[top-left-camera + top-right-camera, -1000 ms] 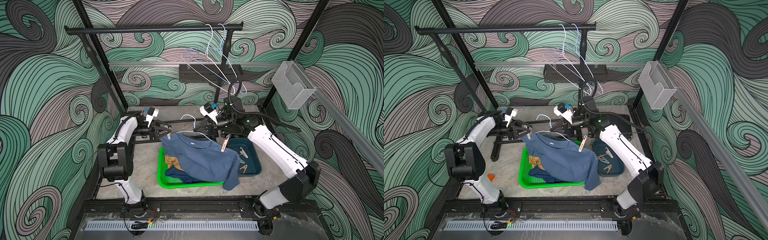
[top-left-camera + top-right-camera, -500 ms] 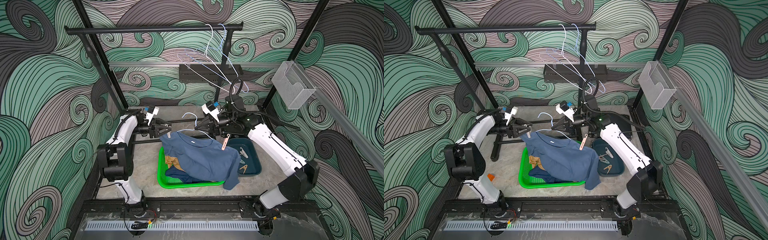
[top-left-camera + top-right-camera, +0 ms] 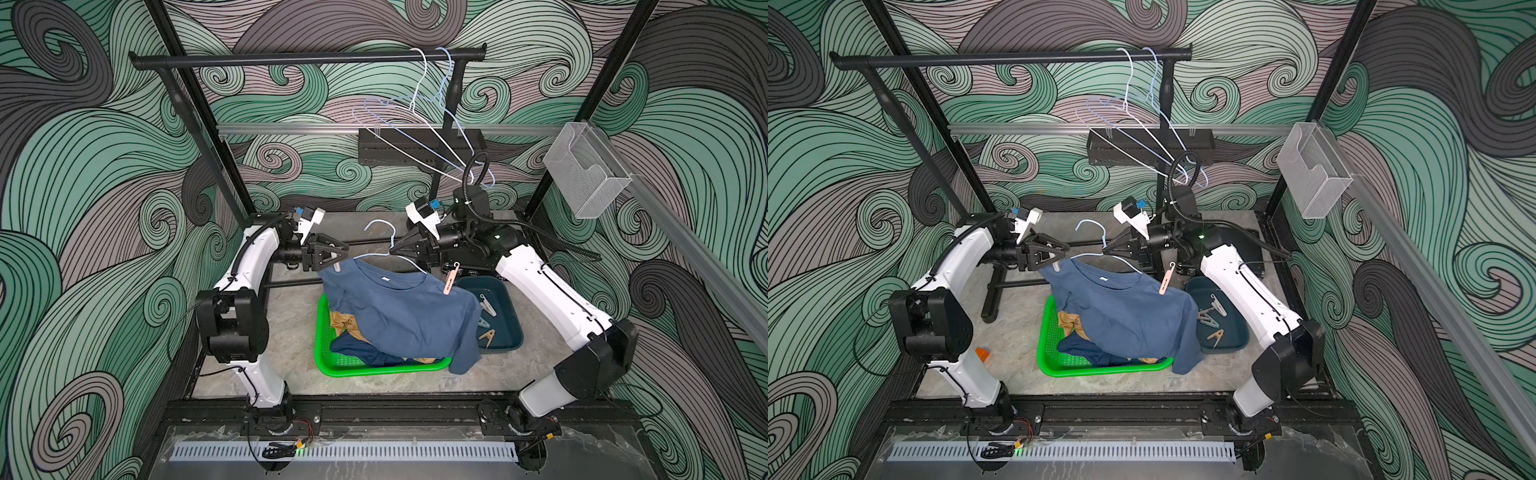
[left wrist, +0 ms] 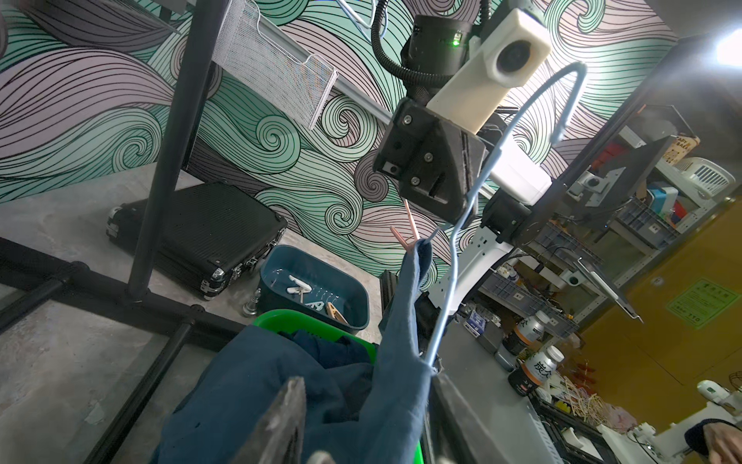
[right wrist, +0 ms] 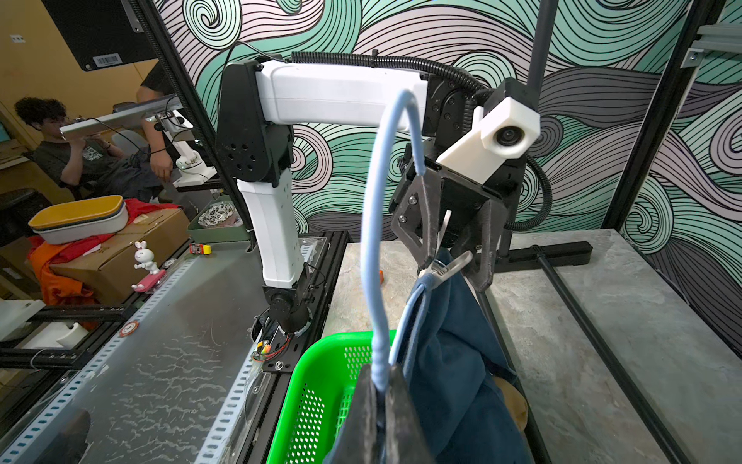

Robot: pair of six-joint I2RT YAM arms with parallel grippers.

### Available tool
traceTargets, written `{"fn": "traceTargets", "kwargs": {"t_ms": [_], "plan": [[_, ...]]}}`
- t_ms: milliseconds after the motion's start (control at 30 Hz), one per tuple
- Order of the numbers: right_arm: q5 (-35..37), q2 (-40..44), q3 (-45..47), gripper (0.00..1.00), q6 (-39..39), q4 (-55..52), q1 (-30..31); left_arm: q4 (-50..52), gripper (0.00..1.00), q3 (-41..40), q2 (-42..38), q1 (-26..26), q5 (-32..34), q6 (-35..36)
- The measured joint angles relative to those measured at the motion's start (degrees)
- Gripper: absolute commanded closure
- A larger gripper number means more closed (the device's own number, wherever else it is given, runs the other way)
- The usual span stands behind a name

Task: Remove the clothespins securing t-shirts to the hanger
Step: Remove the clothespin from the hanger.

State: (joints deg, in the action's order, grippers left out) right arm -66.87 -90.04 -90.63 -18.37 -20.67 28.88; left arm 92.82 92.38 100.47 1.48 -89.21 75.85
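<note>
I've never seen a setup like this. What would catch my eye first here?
A blue t-shirt hangs on a pale blue hanger held up over a green basket, mid-table. The right gripper is shut on the hanger's neck; the left gripper has its jaws around a pale clothespin on one shoulder, while a pink clothespin clips the other. Swirling green wave-patterned walls surround it.
</note>
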Motion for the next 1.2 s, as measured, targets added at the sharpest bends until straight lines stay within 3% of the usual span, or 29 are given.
{"fn": "traceTargets", "kwargs": {"t_ms": [567,1200], "plan": [[-1.09,1.68,1.44,1.00,1.01,1.44,-2.23,0.00,0.54,2.69,-0.17,0.00,0.00,1.05],[-1.51,1.68,2.01,1.00,1.51,2.19,-2.49,-0.04,0.73,4.48,0.96,0.00,0.02,3.48]]}}
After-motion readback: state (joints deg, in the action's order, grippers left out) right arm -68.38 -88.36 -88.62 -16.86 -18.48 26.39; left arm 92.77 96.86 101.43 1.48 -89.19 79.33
